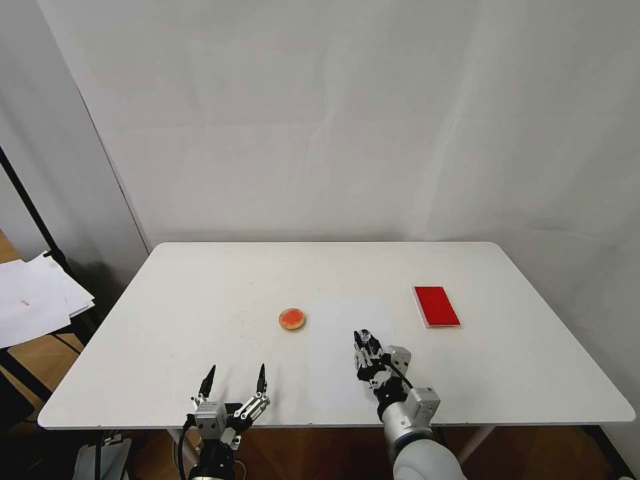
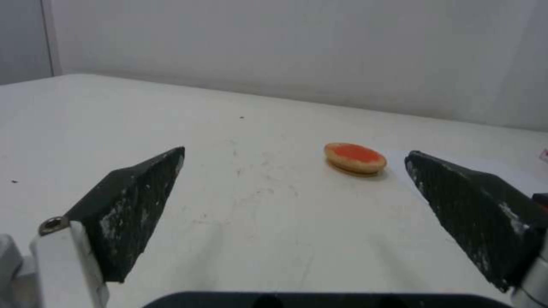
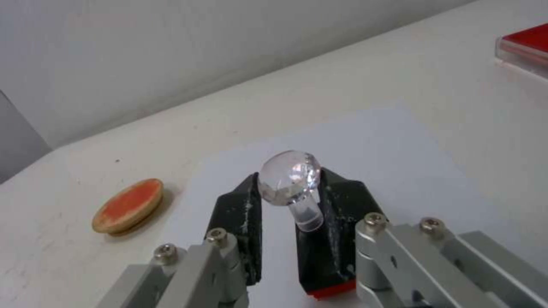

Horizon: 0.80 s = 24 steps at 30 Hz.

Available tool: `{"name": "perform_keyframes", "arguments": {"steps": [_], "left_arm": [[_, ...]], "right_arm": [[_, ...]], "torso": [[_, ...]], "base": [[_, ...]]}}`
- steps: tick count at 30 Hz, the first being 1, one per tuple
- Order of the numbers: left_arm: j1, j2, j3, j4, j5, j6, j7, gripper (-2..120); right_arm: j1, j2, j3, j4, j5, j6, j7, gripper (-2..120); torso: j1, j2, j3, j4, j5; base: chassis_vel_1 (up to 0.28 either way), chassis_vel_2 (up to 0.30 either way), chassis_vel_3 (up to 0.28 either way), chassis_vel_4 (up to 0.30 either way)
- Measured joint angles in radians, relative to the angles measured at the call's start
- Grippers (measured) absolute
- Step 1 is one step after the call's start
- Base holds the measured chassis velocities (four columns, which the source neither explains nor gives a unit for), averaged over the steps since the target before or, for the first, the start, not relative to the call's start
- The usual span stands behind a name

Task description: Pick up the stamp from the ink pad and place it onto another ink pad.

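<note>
My right tool [image 1: 362,341], lower centre, clamps the stamp [image 3: 290,177] off the ink pad [image 1: 437,306]; another ink pad [image 1: 292,319] awaits, left tool [image 1: 235,382] idle, spread wide.

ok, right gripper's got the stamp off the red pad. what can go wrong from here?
1. The right gripper pinches the tiny stamp with the clear shiny knob at its round top; that smooth curved surface may slip or let the stamp tilt.
2. The small round orange-red pad with a tan rim is a small target; a tilted stamp could land on the rim and topple.
3. The open left gripper rests near that pad and might crowd the approach.
</note>
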Motion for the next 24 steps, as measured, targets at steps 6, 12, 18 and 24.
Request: {"name": "perform_keyframes", "arguments": {"steps": [6, 12, 18, 24], "left_arm": [[0.000, 0.000, 0.000, 0.000, 0.000, 0.000, 0.000, 102], [0.000, 0.000, 0.000, 0.000, 0.000, 0.000, 0.000, 102], [0.000, 0.000, 0.000, 0.000, 0.000, 0.000, 0.000, 102], [0.000, 0.000, 0.000, 0.000, 0.000, 0.000, 0.000, 102]], "right_arm": [[0.039, -0.017, 0.002, 0.066, 0.004, 0.010, -0.035, 24], [0.054, -0.022, -0.019, 0.039, 0.001, 0.038, -0.069, 24], [0.111, -0.013, -0.094, -0.013, 0.001, 0.053, -0.088, 24], [0.182, 0.001, -0.163, -0.052, 0.026, 0.053, -0.089, 24]], "torso": [[0.000, 0.000, 0.000, 0.0002, -0.0003], [0.000, 0.000, 0.000, 0.0000, -0.0003], [0.000, 0.000, 0.000, 0.0001, -0.0004], [0.000, 0.000, 0.000, 0.0001, -0.0004]], "base": [[0.000, 0.000, 0.000, 0.000], [0.000, 0.000, 0.000, 0.000], [0.000, 0.000, 0.000, 0.000], [0.000, 0.000, 0.000, 0.000]]}}
